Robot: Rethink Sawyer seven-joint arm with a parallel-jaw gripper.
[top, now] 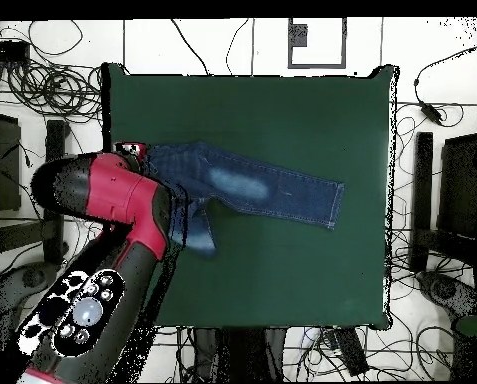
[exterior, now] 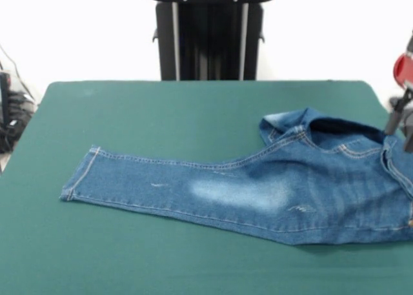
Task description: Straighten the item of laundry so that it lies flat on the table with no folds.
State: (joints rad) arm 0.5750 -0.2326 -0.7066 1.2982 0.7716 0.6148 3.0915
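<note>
The item of laundry, a pair of blue jeans, lies across the green table. One leg stretches flat toward the left and ends in a hem. The waist end is bunched, with a flap folded over at the back. My gripper comes down at the right edge of the front view, right at the jeans' waist; its state does not show. From above, the jeans run out to the right from under my red arm, which hides the gripper and the waist. A second part hangs toward the table's near side.
The robot's black pedestal stands behind the table's far edge. Cables and dark equipment surround the table on the floor. Green table top stretches left of the hem and in front of the jeans.
</note>
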